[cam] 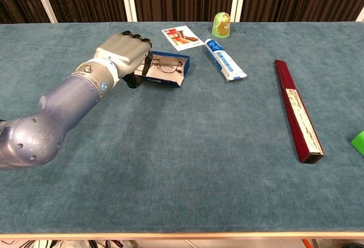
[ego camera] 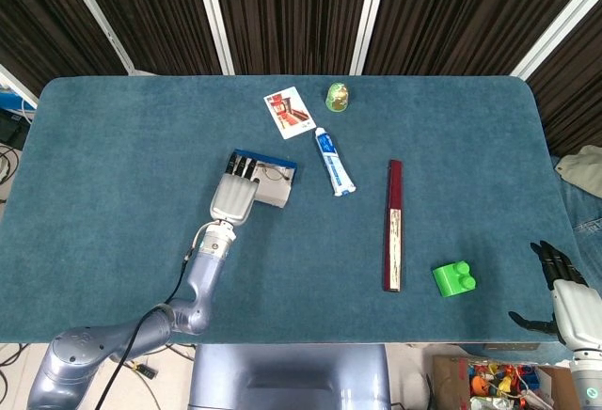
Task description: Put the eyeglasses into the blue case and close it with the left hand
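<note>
Chest view shows the left robot hand [cam: 122,52] at the left end of the blue case [cam: 166,69], its fingers curled down over that end; whether they actually grip the case or the eyeglasses cannot be told. The eyeglasses [cam: 164,64] lie inside the open case, lenses facing up, just beside the dark fingertips. From the head view the same left robot hand [ego camera: 232,199] covers the left half of the blue case [ego camera: 275,181], which sits on the blue desk [ego camera: 113,175] left of centre. Near the case's right side lies a white-and-blue tube [ego camera: 333,161], and beyond it at the far edge are a printed card [ego camera: 290,112] and a small green figure [ego camera: 338,97]. A long dark red box [ego camera: 393,226] lies further right, with a green block [ego camera: 453,278] near its lower end. The right robot hand [ego camera: 564,290] hangs off the desk's right front corner, empty, fingers spread.
</note>
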`<state>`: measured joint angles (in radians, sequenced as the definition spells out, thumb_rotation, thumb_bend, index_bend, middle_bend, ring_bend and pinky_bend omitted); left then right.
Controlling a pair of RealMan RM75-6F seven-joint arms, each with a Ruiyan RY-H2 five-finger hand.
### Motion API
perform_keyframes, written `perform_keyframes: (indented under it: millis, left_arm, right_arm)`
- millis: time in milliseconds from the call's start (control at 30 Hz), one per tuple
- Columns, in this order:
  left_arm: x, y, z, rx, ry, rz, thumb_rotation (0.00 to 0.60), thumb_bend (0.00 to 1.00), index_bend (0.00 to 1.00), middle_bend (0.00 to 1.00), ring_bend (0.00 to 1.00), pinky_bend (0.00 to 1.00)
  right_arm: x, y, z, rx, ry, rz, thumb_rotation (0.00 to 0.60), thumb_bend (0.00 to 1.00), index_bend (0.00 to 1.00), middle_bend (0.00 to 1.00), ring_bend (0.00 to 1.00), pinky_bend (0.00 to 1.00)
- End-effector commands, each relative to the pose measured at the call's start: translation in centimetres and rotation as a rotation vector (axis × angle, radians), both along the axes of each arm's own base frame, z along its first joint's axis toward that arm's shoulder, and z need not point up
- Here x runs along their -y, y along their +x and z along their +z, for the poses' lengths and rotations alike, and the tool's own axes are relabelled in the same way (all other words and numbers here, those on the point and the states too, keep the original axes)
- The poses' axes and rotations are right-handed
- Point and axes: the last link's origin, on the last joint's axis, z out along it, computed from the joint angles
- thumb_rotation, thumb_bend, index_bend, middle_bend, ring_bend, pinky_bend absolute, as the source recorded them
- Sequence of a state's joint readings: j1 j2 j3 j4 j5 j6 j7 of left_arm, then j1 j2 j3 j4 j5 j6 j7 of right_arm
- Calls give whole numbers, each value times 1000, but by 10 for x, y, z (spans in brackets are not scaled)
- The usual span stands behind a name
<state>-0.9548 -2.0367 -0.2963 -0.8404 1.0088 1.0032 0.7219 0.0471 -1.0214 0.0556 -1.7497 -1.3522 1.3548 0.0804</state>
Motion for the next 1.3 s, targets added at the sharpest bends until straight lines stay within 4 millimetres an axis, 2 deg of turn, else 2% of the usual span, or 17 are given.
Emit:
perform_keyframes:
  millis: [33, 367, 533, 700, 933, 1133, 1300]
  left_arm:
    - [0, -1, 0, 1, 0, 1, 600, 433, 574, 140, 47, 57]
    - [2, -10, 5, 15, 4, 29, 600, 438, 588, 142, 44, 55]
    - [9, -19, 20, 83, 12, 66, 600, 438, 588, 141, 40, 52]
    - [22, -33, 41, 81, 29, 60, 600, 438, 589, 140, 38, 50]
    - [42, -47, 55, 76, -4, 85, 600, 438, 589, 138, 32, 39]
    - [48, -40, 60, 65, -31, 72, 600, 438, 589, 138, 32, 36]
    - [45, -28, 59, 57, -40, 74, 600, 437, 589, 137, 32, 36]
  right_arm:
    - [0, 0, 0, 1, 0, -1, 600, 108, 0, 0, 4, 168]
    - [0, 0, 0, 5, 3, -3, 600, 107, 0, 0, 4, 168]
    - [0, 0, 0, 4, 5, 0, 600, 108, 0, 0, 4, 168]
    - [0, 0, 1, 5, 5, 2, 600, 108, 0, 0, 4, 168]
    - [0, 1, 0, 6, 4, 2, 600, 107, 0, 0, 4, 168]
    - [0, 1, 0, 6, 1, 3, 600, 108, 0, 0, 4, 168]
    - [0, 1, 0, 6, 1, 3, 600, 107, 0, 0, 5, 168]
